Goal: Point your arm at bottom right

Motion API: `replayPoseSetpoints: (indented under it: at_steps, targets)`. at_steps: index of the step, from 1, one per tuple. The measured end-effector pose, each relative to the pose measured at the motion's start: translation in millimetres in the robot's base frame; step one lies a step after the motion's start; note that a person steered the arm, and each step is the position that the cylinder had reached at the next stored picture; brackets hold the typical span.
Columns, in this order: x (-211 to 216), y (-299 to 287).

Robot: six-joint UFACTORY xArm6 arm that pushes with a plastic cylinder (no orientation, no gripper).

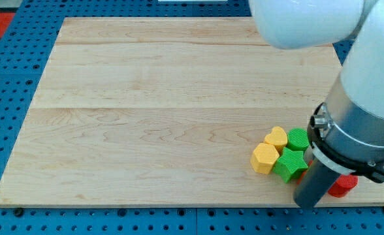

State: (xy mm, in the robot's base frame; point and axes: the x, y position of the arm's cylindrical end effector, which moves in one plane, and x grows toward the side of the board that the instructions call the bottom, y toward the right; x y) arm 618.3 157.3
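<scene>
There are no jaws here, just a dark rod, so nothing is apart or together. My tip (307, 202) is at the lower right of the frame, close to the bench (146, 117) corner. A red block (343, 185) sits just right of it. Yellow and green blocks sit just up-left.

White arm (309, 23), grey collar, dark rod (315, 186).

Blocks (282, 155) cluster at the board's (146, 117) bottom right.
</scene>
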Motion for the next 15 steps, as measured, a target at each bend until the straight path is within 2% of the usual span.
replayPoseSetpoints:
  at_steps: [5,6,7,8,9,10,11,12,13,14,15]
  targets:
    - [0.1,-5.7]
    - [-6.7,-101.0]
    - [-45.0,-202.3]
    - [-130.0,-230.3]
    - [-219.6,-182.3]
    - [-266.6,-62.3]
    - [-257.3,66.2]
    - [-204.7,159.7]
    - [-175.2,188.1]
    - [-171.2,187.7]
    - [-106.4,187.8]
